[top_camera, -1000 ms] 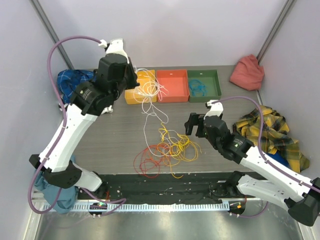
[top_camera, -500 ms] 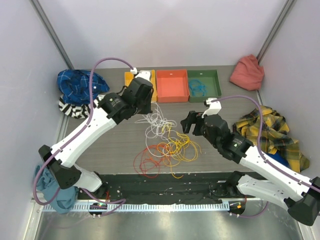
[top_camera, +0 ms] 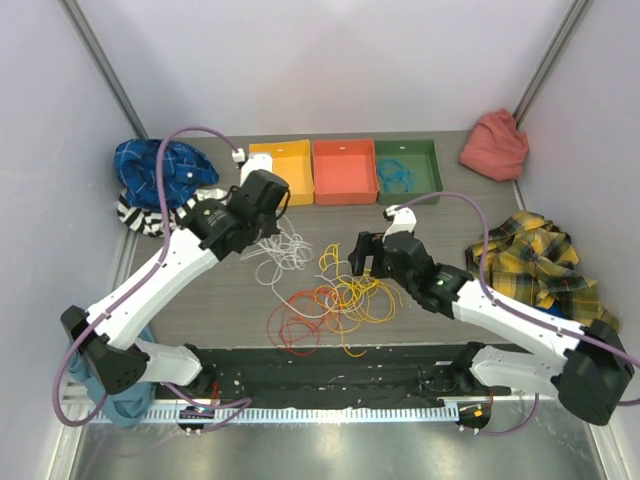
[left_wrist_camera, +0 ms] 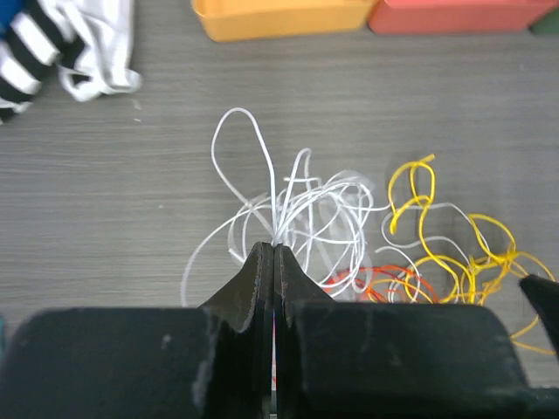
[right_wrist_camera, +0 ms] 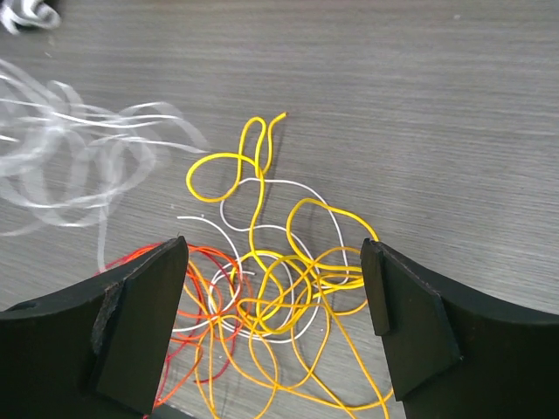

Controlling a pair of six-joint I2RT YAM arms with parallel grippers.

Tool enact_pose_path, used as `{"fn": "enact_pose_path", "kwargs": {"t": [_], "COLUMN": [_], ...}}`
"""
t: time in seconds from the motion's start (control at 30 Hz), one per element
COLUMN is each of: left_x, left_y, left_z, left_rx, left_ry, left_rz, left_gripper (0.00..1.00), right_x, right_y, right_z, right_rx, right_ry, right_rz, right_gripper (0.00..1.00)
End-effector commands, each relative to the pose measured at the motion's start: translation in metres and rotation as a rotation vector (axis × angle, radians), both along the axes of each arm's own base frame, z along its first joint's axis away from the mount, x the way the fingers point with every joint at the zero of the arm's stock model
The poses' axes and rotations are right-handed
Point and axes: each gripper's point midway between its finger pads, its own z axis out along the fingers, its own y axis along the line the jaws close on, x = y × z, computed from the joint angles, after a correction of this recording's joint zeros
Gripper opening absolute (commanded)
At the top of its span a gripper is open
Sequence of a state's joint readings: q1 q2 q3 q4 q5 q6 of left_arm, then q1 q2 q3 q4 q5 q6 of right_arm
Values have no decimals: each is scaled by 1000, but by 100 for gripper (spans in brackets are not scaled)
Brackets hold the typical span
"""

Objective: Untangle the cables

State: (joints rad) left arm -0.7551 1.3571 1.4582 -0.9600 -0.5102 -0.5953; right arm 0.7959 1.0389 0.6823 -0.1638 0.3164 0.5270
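My left gripper [left_wrist_camera: 274, 251] is shut on a bundle of white cable [left_wrist_camera: 306, 205] and holds its loops well above the table; in the top view the left gripper [top_camera: 263, 228] is left of centre with the white cable [top_camera: 280, 250] trailing beside it. My right gripper [right_wrist_camera: 272, 255] is open, its jaws wide apart over a tangle of yellow cable [right_wrist_camera: 262, 188], orange cable [right_wrist_camera: 262, 349] and red cable [right_wrist_camera: 162, 262], with a thin white strand among them. In the top view the right gripper [top_camera: 353, 253] is at the yellow cable [top_camera: 350, 285]; the red cable [top_camera: 292, 318] lies nearer the front.
A yellow bin [top_camera: 280, 160], a red bin [top_camera: 345, 170] and a green bin [top_camera: 410, 168] holding a blue cable stand in a row at the back. Cloths lie at the left [top_camera: 160, 170], back right [top_camera: 495, 145] and right [top_camera: 535, 265].
My left arm has swung from over the yellow bin down and to the left, dragging the white cable off the pile. My right arm has moved left over the yellow tangle.
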Motion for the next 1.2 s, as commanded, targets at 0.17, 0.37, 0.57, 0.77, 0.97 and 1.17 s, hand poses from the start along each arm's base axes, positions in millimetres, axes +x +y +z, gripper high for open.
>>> {"fn": "enact_pose_path", "kwargs": {"t": [0.17, 0.37, 0.57, 0.77, 0.97, 1.17], "left_x": [-1, -5, -1, -9, -28, -40], "left_y": [46, 26, 34, 62, 91, 111], "left_z": [0, -43, -21, -18, -19, -14], "left_rx": [47, -20, -25, 7, 2, -7], "left_ry": [-29, 68, 1, -46, -83, -114], "left_rz": [137, 86, 113, 224, 324, 383], "left_gripper": [0, 49, 66, 63, 61, 61], "right_x": [19, 22, 27, 36, 26, 7], "right_y": [39, 55, 75, 131, 185, 225], "right_z": [-10, 14, 23, 5, -12, -13], "right_rx": [56, 90, 111, -5, -84, -228], "right_ry": [20, -9, -11, 19, 30, -78], "right_rz": [29, 66, 109, 226, 346, 458], "right_gripper": [88, 89, 89, 84, 70, 66]}}
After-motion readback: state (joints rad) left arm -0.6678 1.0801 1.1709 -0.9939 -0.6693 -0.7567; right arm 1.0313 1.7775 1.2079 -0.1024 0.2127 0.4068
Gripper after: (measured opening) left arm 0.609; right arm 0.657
